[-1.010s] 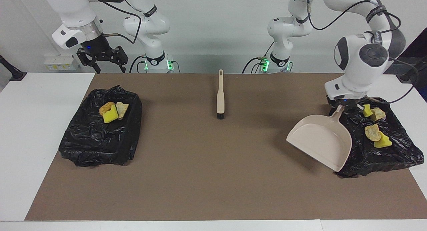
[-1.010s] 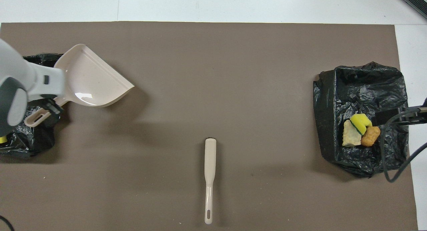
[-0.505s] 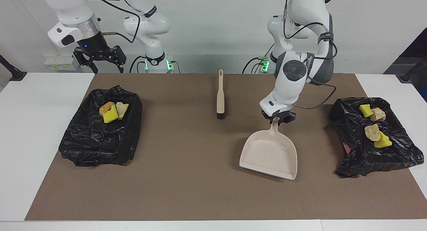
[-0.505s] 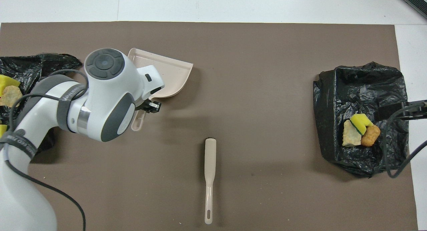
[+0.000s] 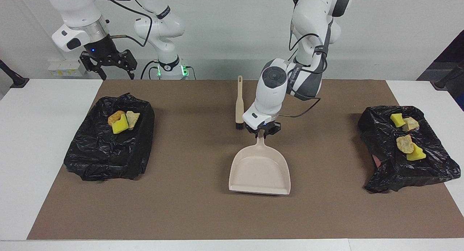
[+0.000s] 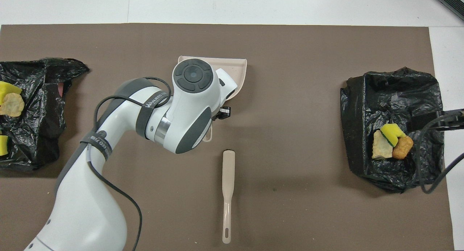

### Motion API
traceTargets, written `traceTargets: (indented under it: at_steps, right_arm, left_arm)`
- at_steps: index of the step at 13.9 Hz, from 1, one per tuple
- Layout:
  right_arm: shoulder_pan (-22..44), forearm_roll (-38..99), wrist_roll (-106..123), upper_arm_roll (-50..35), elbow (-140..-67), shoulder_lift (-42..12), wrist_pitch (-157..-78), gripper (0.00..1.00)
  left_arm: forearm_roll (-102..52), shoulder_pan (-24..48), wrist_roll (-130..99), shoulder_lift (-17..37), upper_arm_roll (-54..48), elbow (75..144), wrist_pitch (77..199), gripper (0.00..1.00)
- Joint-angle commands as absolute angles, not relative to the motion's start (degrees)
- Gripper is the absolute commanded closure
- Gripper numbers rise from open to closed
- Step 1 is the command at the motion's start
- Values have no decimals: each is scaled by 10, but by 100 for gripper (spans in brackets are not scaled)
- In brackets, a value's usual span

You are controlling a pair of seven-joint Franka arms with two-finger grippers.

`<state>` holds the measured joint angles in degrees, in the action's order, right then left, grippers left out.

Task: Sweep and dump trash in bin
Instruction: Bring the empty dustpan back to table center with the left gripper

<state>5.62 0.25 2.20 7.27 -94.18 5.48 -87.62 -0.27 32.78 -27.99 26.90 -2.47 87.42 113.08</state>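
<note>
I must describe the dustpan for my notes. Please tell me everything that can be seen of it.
The dustpan is pale beige, apparently smooth plastic, with a wide shallow pan, raised side walls and a narrow handle. The pan is empty. It is held mid-table above the brown mat, handle toward the robots, open edge away from them. The left gripper is shut on its handle. The brush lies close by, not touching.

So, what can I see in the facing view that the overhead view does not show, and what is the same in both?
Both views show the right gripper, open, waiting over the table edge at its own end, and the left gripper shut on the dustpan handle; only the facing view shows the whole empty pan.

Both views show the full brush handle with its hanging hole.

Both show the dustpan at the table's middle, the brush nearer to the robots, and trash lying on a black bag at each end.
</note>
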Motion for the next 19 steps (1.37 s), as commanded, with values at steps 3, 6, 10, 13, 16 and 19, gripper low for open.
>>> traceTargets:
  at_steps: [3,6,10,13,16,19]
  right_arm:
    - [53,2,38,74,-941,57,-863,0]
    - [52,2,38,74,-941,57,-863,0]
    - [55,2,38,75,-941,57,-863,0]
    - [59,2,38,76,-941,57,-863,0]
    - [63,2,38,79,-941,57,-864,0]
    - [61,2,38,80,-941,57,-863,0]
  left_arm:
    - [-9,363,-366,339,-10,784,1112,100]
    - [-14,366,-366,345,-13,788,1114,90]
    - [-8,365,-362,343,-12,789,1114,0]
    - [-14,356,-359,304,-12,822,1117,0]
    - [-9,312,-318,199,-7,928,1117,0]
    - [13,259,-252,102,-7,1015,1118,0]
